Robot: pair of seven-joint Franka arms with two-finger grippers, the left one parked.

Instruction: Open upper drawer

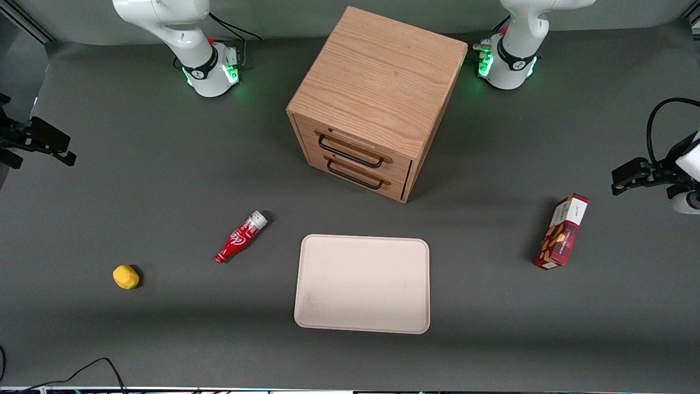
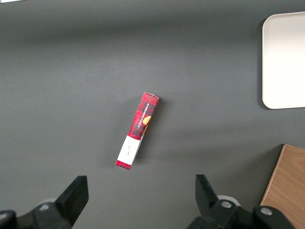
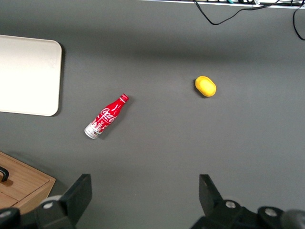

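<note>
While nothing has yet been touched, the layout reads plainly from the front camera outward. Nearest that camera lies the pale tray (image 1: 362, 283), bare, flat on the dark surface (image 1: 164, 180). A yellow lemon-like object (image 1: 126, 277) and a red cola bottle (image 1: 240, 237) lying on its side sit toward the working arm's end, the bottle nearer the tray. Toward the parked arm's end rests a red snack box (image 1: 561, 231).

Farther from the camera than the tray stands the oak cabinet (image 1: 377, 82), turned at a slant so its drawer fronts face partly toward the working arm's end. The upper drawer (image 1: 353, 146) sits flush and closed, its thin black handle (image 1: 350, 152) just above the lower drawer (image 1: 355, 175) and its matching handle.

The end effector (image 3: 143, 202) hangs at the edge of the working arm's end, well apart from the cabinet, its fingers (image 3: 78, 195) spread wide with nothing between them.

The two handles are close together and alike, so a low approach would probably catch the lower one. Because the cabinet is angled, a pull not aligned with the drawer's travel could bind it or drag the whole cabinet, which looks unanchored. The wire handle is thin, and a shallow grip could slip off. The bottle lies near the likely approach path and could be knocked rolling.
</note>
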